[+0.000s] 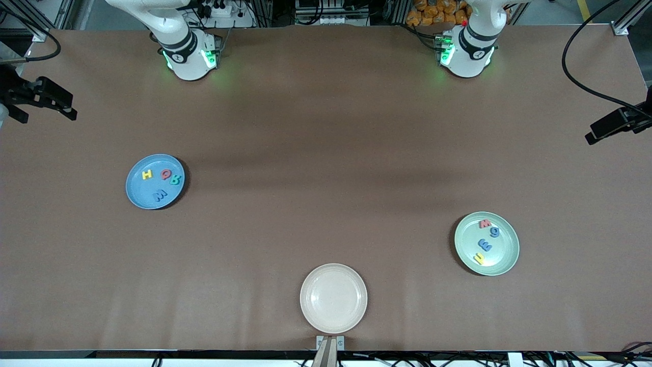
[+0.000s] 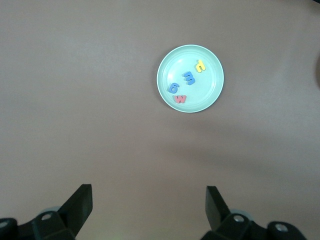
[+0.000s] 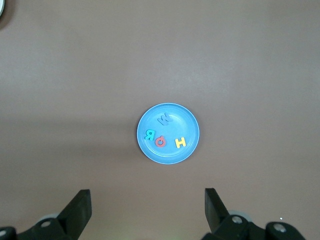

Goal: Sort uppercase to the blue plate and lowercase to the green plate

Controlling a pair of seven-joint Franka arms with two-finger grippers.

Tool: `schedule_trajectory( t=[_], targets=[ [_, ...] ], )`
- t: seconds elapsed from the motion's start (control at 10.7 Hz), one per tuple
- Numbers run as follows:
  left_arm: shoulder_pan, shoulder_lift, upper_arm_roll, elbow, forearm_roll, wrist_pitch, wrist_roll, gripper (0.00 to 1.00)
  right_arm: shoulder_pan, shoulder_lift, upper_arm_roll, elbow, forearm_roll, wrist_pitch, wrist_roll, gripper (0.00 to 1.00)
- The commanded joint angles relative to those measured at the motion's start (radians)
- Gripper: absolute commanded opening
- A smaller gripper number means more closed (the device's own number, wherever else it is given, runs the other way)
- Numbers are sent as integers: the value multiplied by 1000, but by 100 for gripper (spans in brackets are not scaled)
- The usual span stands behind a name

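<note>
Both arms wait, drawn back high above the worktop [image 1: 326, 127], each camera looking straight down. The left gripper [image 2: 149, 210] hangs over bare surface with its jaws spread wide and nothing between them; the right gripper [image 3: 148, 210] is posed the same. The blue plate [image 1: 138, 196] toward the right arm's end carries the uppercase letters [image 1: 162, 182]. The green plate [image 1: 504, 257] toward the left arm's end holds the lowercase letters [image 1: 484, 240].
</note>
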Motion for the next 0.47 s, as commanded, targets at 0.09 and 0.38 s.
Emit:
schedule_trajectory(
  t=[0.09,0.38],
  targets=[
    [-4,-11,1,-4,-10,-2,28,100,-45,-18,13,-22,-11,5,15,100],
    [-20,-11,-20,-6,-12,-2,79,100,-76,10,15,-7,-6,8,20,100]
  ],
)
